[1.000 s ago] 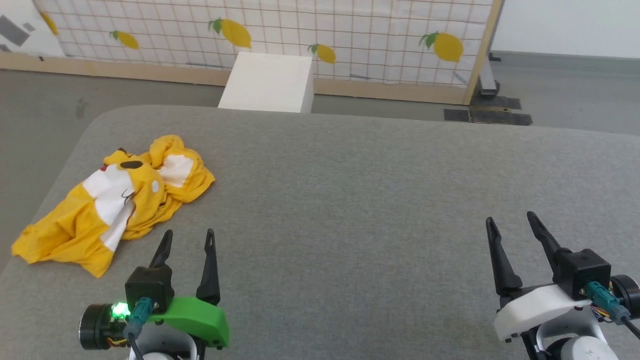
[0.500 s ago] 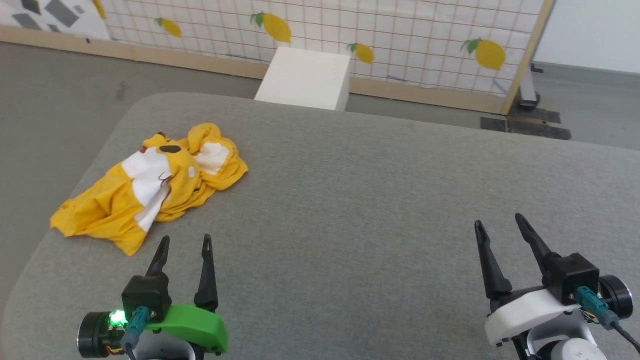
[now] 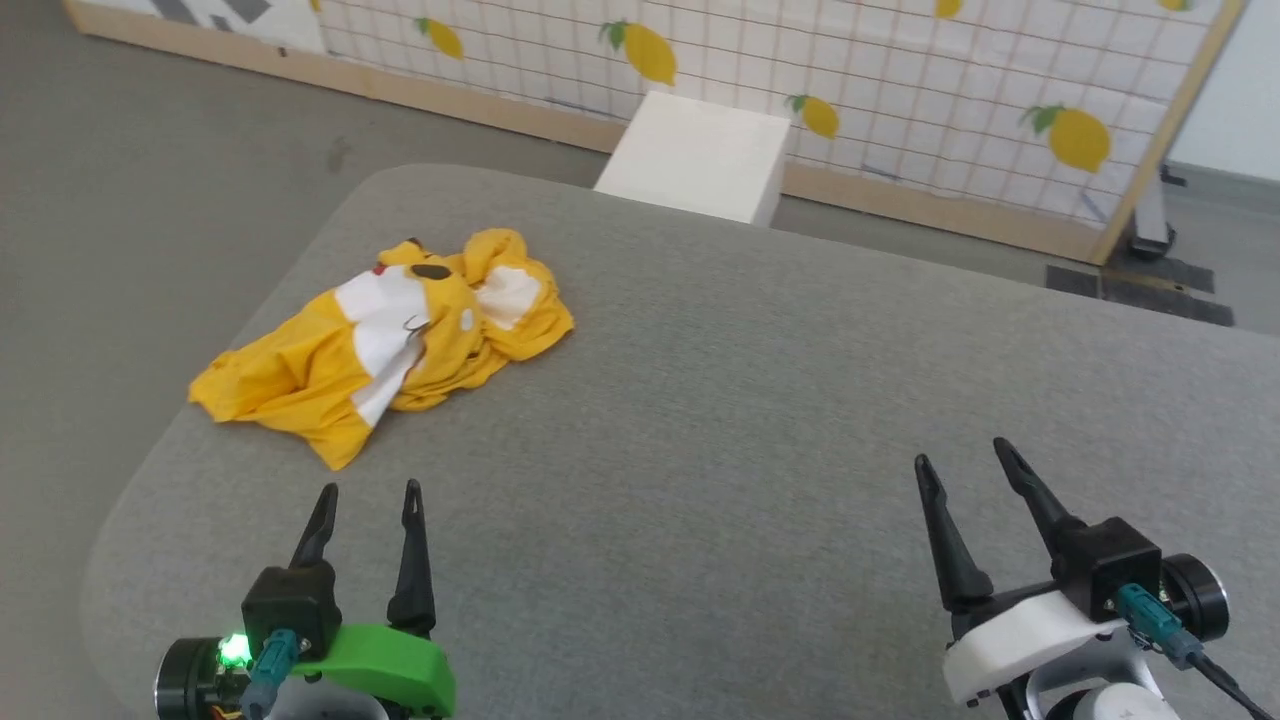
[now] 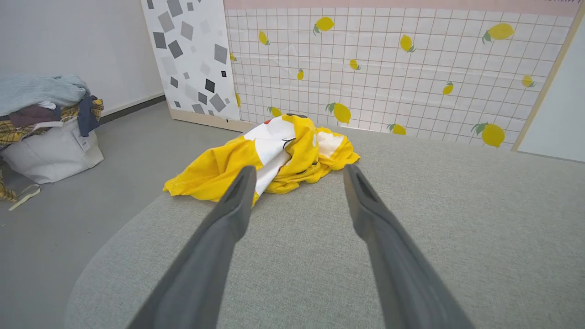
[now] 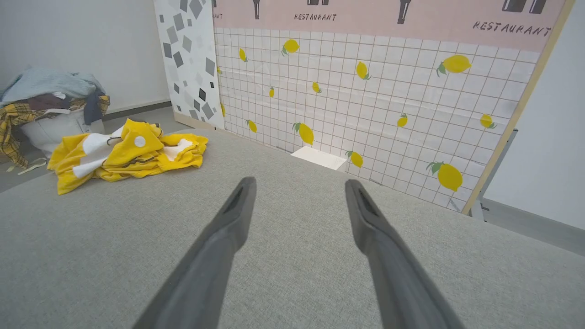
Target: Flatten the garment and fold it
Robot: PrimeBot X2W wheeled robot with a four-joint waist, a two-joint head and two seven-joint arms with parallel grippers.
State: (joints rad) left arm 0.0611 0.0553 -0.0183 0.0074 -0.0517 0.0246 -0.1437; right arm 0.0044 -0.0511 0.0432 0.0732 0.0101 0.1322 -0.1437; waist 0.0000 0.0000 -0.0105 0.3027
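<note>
The left gripper (image 3: 370, 486) hovered low over the near left part of the surface with its two dark fingers (image 3: 412, 560) spread wide and holding nothing. The right gripper (image 3: 960, 451) hung over the near right part, spread just as wide and equally empty, its tips leaning toward 11 o'clock in the head view. Both were over a broad pad (image 3: 720, 400) covered in grey woven cloth, with a rounded corner at the far left. The garment (image 3: 400, 340) lay crumpled on that pad near its left edge, at 12 o'clock from the left gripper and 10 o'clock from the right one, well apart from both. It was a bright yellow heap with white patches, a black eye mark and a speck of red turned up, and its loose hem trailed toward 7 o'clock. A strip of bare grey cloth lay between the left fingertips and the nearest yellow fold. Around the pad spread a grey floor (image 3: 150, 200). A white box (image 3: 700, 155) stood just behind the pad's far edge, at 2 o'clock from the garment. Behind it rose a wood-framed screen (image 3: 900, 80) of white grid printed with lemons, joined on the left by a panel of grey squares (image 4: 192, 55). Dark mats (image 3: 1140, 290) lay at the screen's right foot. In the left wrist view a white bag heaped with clothes (image 4: 45, 132) sat on the floor at 9 o'clock, against a plain white wall (image 4: 68, 36).
</note>
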